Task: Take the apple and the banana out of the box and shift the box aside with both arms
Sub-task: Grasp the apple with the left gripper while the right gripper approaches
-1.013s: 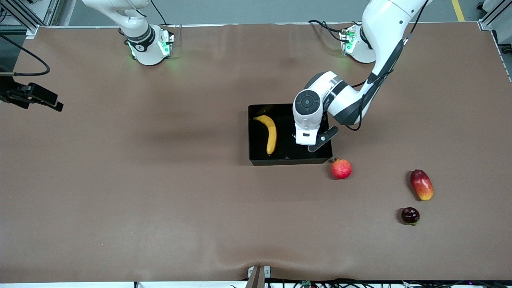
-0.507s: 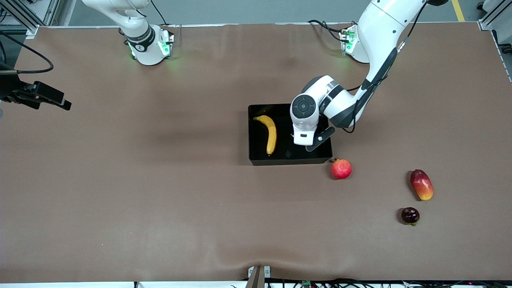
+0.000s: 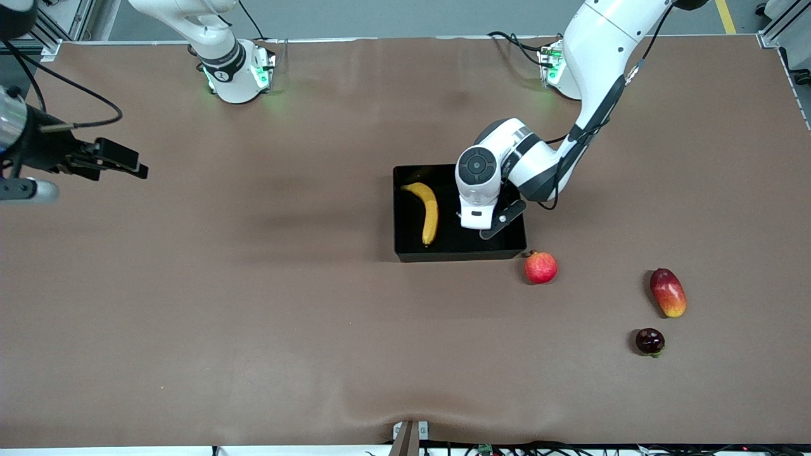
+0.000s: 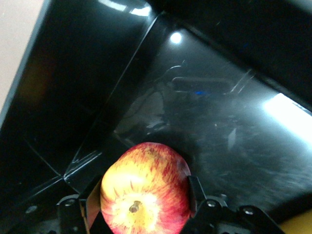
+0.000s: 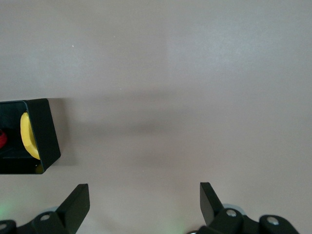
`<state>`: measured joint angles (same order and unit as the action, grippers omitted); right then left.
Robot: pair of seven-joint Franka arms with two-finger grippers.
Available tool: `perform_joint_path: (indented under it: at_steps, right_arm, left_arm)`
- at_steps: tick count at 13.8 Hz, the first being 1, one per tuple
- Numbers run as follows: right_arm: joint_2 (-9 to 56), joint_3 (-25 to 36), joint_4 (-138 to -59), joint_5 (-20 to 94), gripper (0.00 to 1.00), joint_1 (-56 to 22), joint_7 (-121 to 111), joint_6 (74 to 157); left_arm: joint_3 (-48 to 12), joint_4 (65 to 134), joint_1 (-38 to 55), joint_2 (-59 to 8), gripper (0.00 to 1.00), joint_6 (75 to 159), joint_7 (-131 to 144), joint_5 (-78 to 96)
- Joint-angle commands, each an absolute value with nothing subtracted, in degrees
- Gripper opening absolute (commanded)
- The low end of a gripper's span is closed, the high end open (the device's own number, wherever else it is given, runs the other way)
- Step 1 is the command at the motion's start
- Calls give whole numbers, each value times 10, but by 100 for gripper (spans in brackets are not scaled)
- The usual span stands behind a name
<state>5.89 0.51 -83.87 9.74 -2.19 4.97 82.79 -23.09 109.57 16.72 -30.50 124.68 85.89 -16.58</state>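
Left arm bent steeply down into the box (image 3: pixel 456 256) mid-bench (image 3: pixel 253 316); right arm was reaching in from the bench edge.
Left tool (image 4: pixel 144 185) pinched the apple (image 4: pixel 146 195) inside the box, near the banana (image 3: pixel 429 212); right tool (image 5: pixel 141 195) hung wide open, empty.

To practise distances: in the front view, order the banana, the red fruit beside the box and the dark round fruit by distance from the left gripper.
Left gripper, holding an apple in the box:
1. Banana, in the box.
2. Red fruit, beside the box's corner.
3. Dark round fruit, nearest the camera.
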Motion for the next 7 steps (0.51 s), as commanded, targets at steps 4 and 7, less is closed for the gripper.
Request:
perform_joint_path:
  at_steps: [4,7]
  right_arm:
    - [117,6,-831,105,100,-61,54,844]
    - [169,7,-831,112,100,-111,54,903]
  left_arm:
    - [-236,990,167,-260,0,1132,866,-174]
    - [-234,948,152,-240,0,1079,810,-171]
